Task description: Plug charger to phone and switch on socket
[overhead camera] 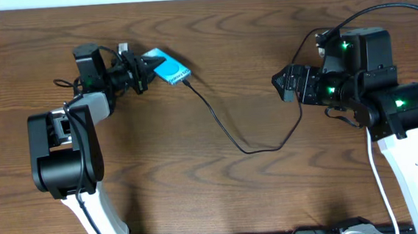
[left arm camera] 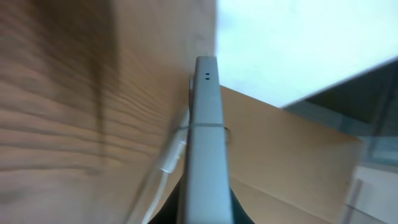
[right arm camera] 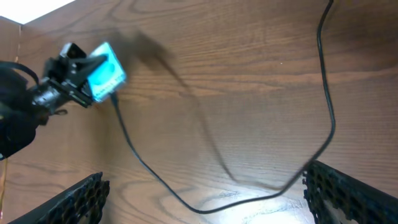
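Over the table (overhead camera: 210, 28), you are working a little left of centre. Your left gripper (overhead camera: 145, 68) is clamping the phone (overhead camera: 170, 69) by its flat faces, tilted; your right gripper (overhead camera: 284, 84) is hanging wide, empty. The phone is likely handling rigid, slick and breakable, so be gripping the flat faces. The cable (overhead camera: 225, 130) is trailing limp from the phone's end; be pinching at the plug (overhead camera: 189, 81).

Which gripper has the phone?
The left gripper, shut on the phone. The right gripper hangs open and empty, well away from it.
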